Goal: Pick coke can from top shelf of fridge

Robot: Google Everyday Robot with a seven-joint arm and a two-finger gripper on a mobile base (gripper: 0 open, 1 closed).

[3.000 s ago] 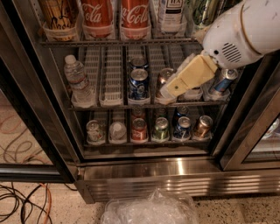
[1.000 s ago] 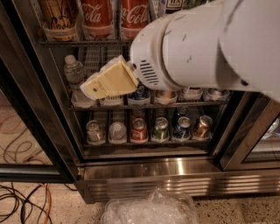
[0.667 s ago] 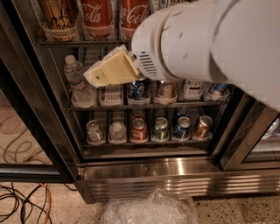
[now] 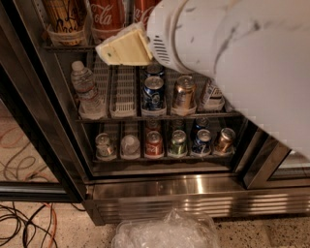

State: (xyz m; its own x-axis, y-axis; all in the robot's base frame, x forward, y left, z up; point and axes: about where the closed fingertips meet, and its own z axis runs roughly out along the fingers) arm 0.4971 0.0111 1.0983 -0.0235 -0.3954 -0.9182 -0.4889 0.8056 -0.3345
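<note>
The fridge stands open, with wire racks of cans and bottles. On the top shelf, at the upper edge of the view, a red coke can stands next to a tan can. A second red can shows only as a sliver behind my arm. My gripper, cream-coloured, is at the front of the top shelf, just below and right of the coke can. The large white arm hides the upper right of the fridge.
The middle rack holds a water bottle, a blue can and a copper can. The bottom rack holds several small cans. The black door frame stands at the left. A clear plastic bag and cables lie on the floor.
My arm has swung left across the fridge and risen from the middle rack to the top shelf. It now covers the upper right of the view.
</note>
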